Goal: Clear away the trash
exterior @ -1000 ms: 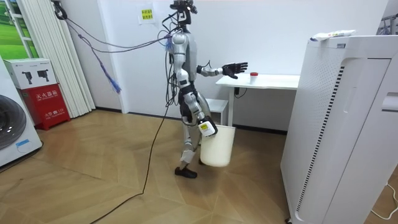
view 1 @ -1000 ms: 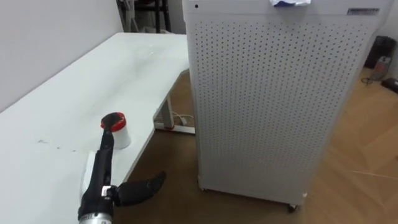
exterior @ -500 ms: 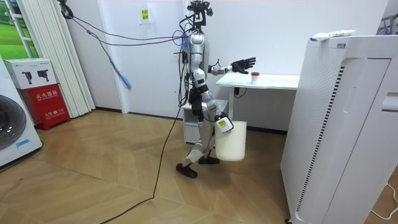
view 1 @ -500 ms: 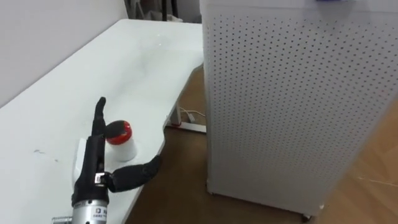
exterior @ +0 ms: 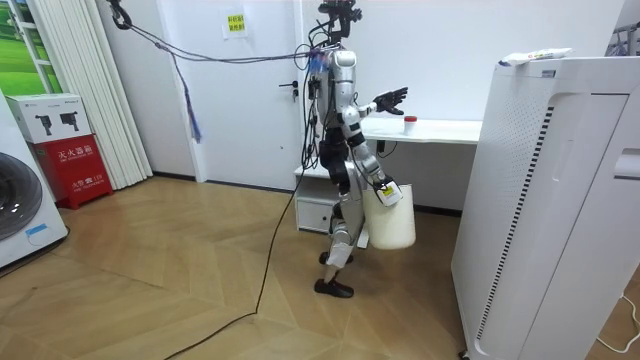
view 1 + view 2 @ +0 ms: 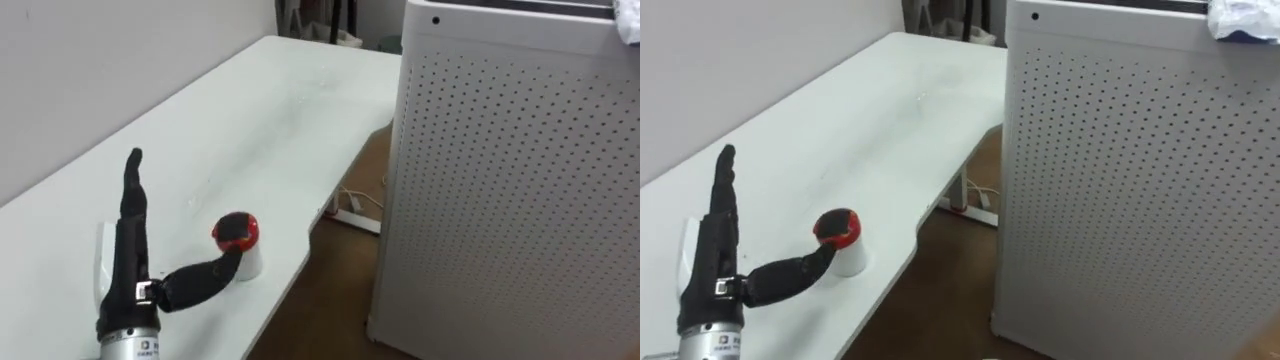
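The left robot hand (image 6: 128, 262) hovers open over the smooth white desk (image 6: 260, 130), fingers straight, thumb stretched toward a small white cup (image 6: 238, 236) with a round red cap, near the desk's right edge. A perforated metal cabinet (image 6: 510, 190) stands right. The right robot hand (image 5: 381, 190) hangs by a white bucket (image 5: 393, 218); I cannot tell its grip.

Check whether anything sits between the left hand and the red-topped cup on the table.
Nothing visible. The left hand is over the white table with fingers straight and thumb stretched toward the red-topped cup. The thumb's tip appears to be at the cup's red cap, with nothing in between.
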{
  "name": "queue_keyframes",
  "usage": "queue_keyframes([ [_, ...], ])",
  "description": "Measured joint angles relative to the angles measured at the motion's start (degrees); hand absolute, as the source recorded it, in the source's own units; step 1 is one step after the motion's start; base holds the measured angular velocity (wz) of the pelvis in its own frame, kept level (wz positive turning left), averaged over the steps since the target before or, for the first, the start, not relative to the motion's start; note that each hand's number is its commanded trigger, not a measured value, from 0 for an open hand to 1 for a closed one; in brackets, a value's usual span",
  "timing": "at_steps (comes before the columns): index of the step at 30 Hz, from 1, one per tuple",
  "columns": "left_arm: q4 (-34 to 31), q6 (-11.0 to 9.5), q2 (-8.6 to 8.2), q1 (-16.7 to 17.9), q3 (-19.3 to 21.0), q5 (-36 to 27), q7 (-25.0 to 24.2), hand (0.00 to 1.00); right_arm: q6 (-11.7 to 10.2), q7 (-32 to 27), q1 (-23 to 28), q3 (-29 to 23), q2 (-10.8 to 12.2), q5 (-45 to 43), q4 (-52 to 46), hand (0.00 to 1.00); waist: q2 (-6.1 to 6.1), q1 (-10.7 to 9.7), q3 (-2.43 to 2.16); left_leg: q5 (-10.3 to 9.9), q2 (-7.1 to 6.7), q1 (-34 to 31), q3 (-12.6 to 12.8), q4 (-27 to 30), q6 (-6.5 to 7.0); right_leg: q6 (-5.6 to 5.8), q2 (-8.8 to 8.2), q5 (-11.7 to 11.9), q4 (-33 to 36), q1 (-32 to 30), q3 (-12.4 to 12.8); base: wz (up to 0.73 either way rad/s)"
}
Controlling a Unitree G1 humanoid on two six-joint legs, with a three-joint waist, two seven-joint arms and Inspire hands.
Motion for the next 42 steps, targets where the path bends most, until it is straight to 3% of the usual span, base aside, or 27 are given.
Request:
queue_keyframes([
  [9,0.04,0.01,0.19,0.6,-2.82,-0.94,-0.53,0.0,0.09,0.79,-0.11,1.23,-0.08,1.74,0.08,1.0,-1.57,0.15,0.41,-0.14,0.28,0.58,0.01,-1.99,-0.32,-0.15,0.83,0.46,-3.22,1.24,-0.08,0.0],
  [14,1.4,0.36,0.21,2.23,-4.44,-5.9,-3.15,0.0,0.1,0.87,0.01,2.24,-0.05,1.29,0.08,1.0,-1.64,-0.27,0.42,-0.15,0.31,1.25,-0.12,-2.13,-0.3,0.1,1.21,1.17,-5.17,2.81,-0.52,0.04],
  [20,7.75,0.63,-0.23,2.43,-4.44,-13.32,-5.25,0.0,0.08,2.43,-0.02,2.47,-0.02,0.8,0.41,1.0,-1.62,-1.23,0.42,-0.17,0.59,2.78,-0.24,-3.79,-0.33,-0.03,1.72,1.83,-6.48,4.47,-0.75,0.01],
  [22,9.82,0.69,-0.75,2.39,-4.33,-17.69,-5.53,0.0,0.09,2.42,0.18,2.48,0.03,0.81,0.38,1.0,-1.55,-1.46,0.38,-0.16,0.68,2.69,-0.26,-3.92,-0.34,-0.06,1.95,2.11,-6.91,4.47,-0.28,-0.02],
  [26,10.23,0.67,-1.02,2.22,-4.23,-19.35,-5.51,0.0,0.11,2.42,0.51,2.47,0.0,0.78,0.24,1.0,-1.61,-1.44,0.31,-0.15,0.71,2.71,-0.05,-3.96,-0.35,-0.06,2.02,2.12,-6.91,4.22,0.15,-0.03],
  [34,10.26,0.82,-1.02,2.31,-4.1,-20.22,-5.79,0.0,0.78,2.37,0.75,2.43,-0.02,-0.86,-0.58,1.0,-1.94,-1.37,-0.28,-0.13,0.73,3.03,0.09,-3.98,-0.38,-0.06,2.0,2.11,-6.99,4.46,0.18,0.0],
  [42,10.53,1.61,-1.08,2.31,-3.99,-20.48,-5.63,0.0,0.84,2.37,0.92,2.43,-0.02,-0.83,-1.02,1.0,-2.09,-1.59,-0.47,-0.13,0.74,3.94,0.25,-4.59,-0.39,-0.07,2.04,2.14,-7.11,5.2,0.26,0.0],
])
